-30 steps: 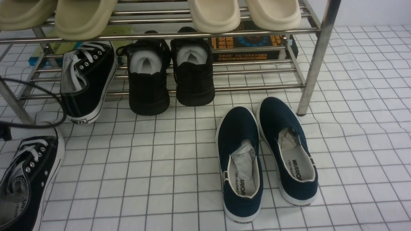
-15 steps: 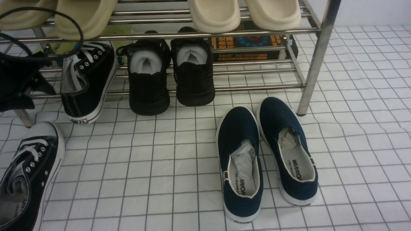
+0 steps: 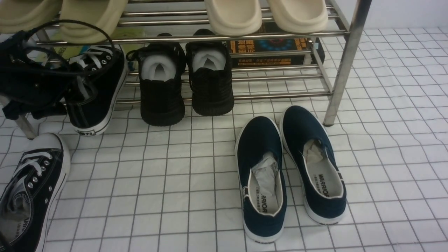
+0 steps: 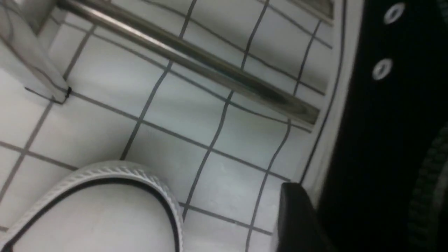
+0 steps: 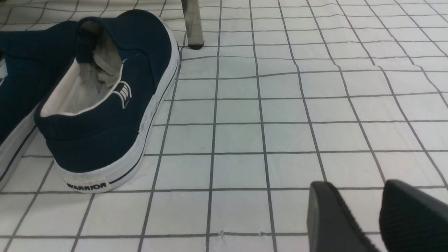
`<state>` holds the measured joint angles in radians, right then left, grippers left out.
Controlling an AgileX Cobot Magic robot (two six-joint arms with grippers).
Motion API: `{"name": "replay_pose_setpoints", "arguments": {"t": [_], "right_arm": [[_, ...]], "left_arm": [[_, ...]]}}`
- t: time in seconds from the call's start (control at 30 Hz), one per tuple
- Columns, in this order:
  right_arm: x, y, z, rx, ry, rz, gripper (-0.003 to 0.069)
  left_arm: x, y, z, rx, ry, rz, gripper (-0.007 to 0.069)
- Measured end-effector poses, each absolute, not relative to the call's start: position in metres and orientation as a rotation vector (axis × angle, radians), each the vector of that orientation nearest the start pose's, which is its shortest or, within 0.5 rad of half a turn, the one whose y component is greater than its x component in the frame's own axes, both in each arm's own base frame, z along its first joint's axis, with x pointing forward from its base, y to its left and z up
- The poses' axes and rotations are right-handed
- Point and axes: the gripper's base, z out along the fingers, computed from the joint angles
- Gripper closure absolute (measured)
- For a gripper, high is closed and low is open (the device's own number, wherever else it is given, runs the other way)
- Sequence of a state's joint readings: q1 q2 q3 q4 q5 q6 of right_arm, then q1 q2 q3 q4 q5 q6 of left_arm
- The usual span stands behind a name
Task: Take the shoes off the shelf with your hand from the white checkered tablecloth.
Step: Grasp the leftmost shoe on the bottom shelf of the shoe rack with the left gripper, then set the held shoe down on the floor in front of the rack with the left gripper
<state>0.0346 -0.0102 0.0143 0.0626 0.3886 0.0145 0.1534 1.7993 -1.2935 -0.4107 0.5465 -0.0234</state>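
At eight o'clock, nearest, one black lace-up sneaker [image 3: 31, 189] already lies on the checked cloth [image 3: 175, 182]. The right pincer [image 5: 374, 217] hangs barely parted and empty. At ten o'clock its mate [image 3: 98, 98] sits on the shelf [image 3: 280, 94], with the left pincer [image 3: 59, 101] at its side; I cannot tell whether it grips. I judge the task half done.
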Motion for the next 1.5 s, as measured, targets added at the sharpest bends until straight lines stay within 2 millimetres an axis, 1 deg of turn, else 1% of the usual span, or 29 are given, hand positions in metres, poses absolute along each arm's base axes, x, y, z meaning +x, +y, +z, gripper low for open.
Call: {"name": "replay_pose_setpoints", "arguments": {"t": [0.03,0.07,0.1,0.17,0.2,0.3,0.33,0.37,0.4,0.43,0.5,0.53,0.57,0.63,0.67,0.73,0.77,0.8,0.87,0.93,1.07,1.2,1.4,1.5], "right_arm": [[0.052,0.004,0.174,0.019,1.877,0.096,0.042],[0.052,0.004,0.174,0.019,1.877,0.096,0.042],[0.052,0.004,0.174,0.019,1.877,0.096,0.042],[0.052,0.004,0.174,0.019,1.877,0.096,0.042],[0.052,0.004,0.174,0.019,1.877,0.096,0.042],[0.052,0.004,0.174,0.019,1.877,0.096,0.042],[0.052,0.004,0.174,0.019,1.877,0.096,0.042],[0.052,0.004,0.174,0.019,1.877,0.096,0.042],[0.052,0.004,0.174,0.019,1.877,0.096,0.042],[0.052,0.004,0.174,0.019,1.877,0.096,0.042],[0.052,0.004,0.174,0.019,1.877,0.096,0.042],[0.052,0.004,0.174,0.019,1.877,0.096,0.042],[0.052,0.004,0.174,0.019,1.877,0.096,0.042],[0.052,0.004,0.174,0.019,1.877,0.096,0.042],[0.052,0.004,0.174,0.019,1.877,0.096,0.042],[0.052,0.004,0.174,0.019,1.877,0.096,0.042],[0.052,0.004,0.174,0.019,1.877,0.096,0.042],[0.052,0.004,0.174,0.019,1.877,0.096,0.042],[0.052,0.004,0.174,0.019,1.877,0.096,0.042],[0.052,0.004,0.174,0.019,1.877,0.096,0.042],[0.052,0.004,0.174,0.019,1.877,0.096,0.042],[0.052,0.004,0.174,0.019,1.877,0.096,0.042],[0.052,0.004,0.174,0.019,1.877,0.096,0.042],[0.052,0.004,0.174,0.019,1.877,0.096,0.042]], "left_arm": [[0.391,0.041,0.235,-0.577,2.44,-0.358,0.032],[0.391,0.041,0.234,-0.572,2.46,-0.359,0.0403],[0.39,0.041,0.234,-0.564,2.469,-0.356,0.0463],[0.386,0.04,0.238,-0.531,2.507,-0.348,0.0557],[0.383,0.039,0.243,-0.501,2.533,-0.339,0.0589],[0.366,0.037,0.262,-0.432,2.61,-0.313,0.0607],[0.363,0.036,0.265,-0.424,2.621,-0.313,0.0607],[0.35,0.035,0.279,-0.397,2.656,-0.29,0.0607],[0.343,0.035,0.283,-0.393,2.682,-0.284,0.0607],[0.33,0.033,0.294,-0.388,2.72,-0.267,0.0609],[0.321,0.031,0.3,-0.386,2.749,-0.25,0.0609],[0.308,0.029,0.304,-0.392,2.786,-0.22,0.0609],[0.302,0.027,0.304,-0.389,2.801,-0.194,0.0609],[0.289,0.021,0.295,-0.405,2.847,-0.145,0.0609],[0.289,0.021,0.293,-0.414,2.853,-0.146,0.0609],[0.276,0.012,0.273,-0.422,2.888,-0.072,0.0609],[0.274,0.009,0.266,-0.434,2.892,-0.056,0.0609],[0.273,0.009,0.265,-0.443,2.892,-0.057,0.0609],[0.267,0.002,0.248,-0.487,2.909,-0.018,0.0609],[0.266,-0.002,0.239,-0.537,2.877,-0.012,0.0608],[0.27,-0.008,0.235,-0.58,2.802,-0.027,0.0608],[0.274,-0.012,0.236,-0.604,2.738,-0.059,0.0606],[0.274,-0.011,0.236,-0.618,2.731,-0.023,0.0604],[0.273,-0.008,0.236,-0.601,2.741,0.033,0.0601]]}}
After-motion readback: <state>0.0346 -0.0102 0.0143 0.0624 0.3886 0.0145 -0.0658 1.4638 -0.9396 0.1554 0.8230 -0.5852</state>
